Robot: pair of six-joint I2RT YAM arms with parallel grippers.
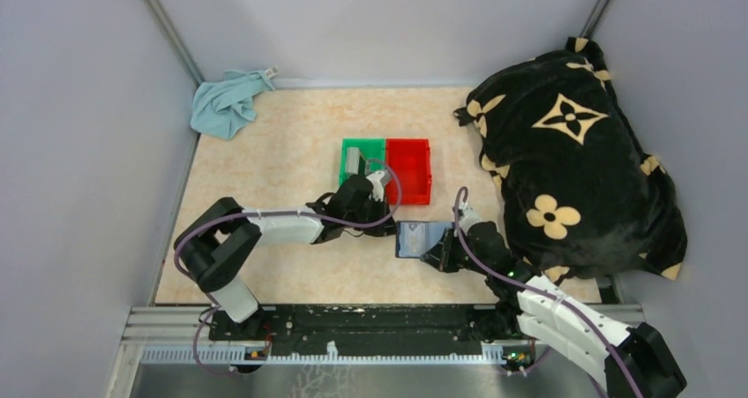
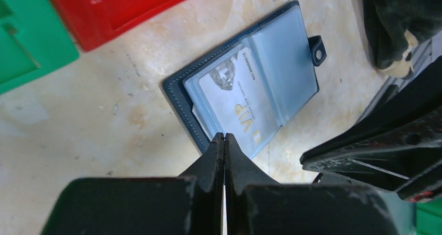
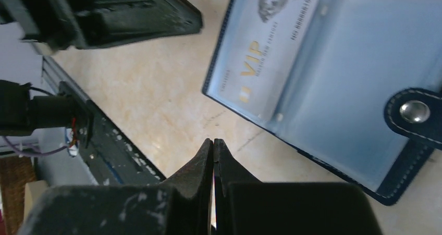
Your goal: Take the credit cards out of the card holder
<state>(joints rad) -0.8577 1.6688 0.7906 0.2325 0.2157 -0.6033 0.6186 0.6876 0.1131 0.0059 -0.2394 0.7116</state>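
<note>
Lying open w/ VIP card (image 2: 229,97) pocketed, card holder (image 2: 284,63) sits by left jaws & right jaws, both closed, empty.

Navy card holder (image 2: 285,58), silver card (image 2: 229,97), green bin (image 1: 372,147), red bin (image 1: 408,170).

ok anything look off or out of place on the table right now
Nothing spilled or broken. The black flowered blanket is heaped over the right side of the table, and a light-blue cloth lies crumpled in the far left corner. The card holder lies open, one card in it.
</note>
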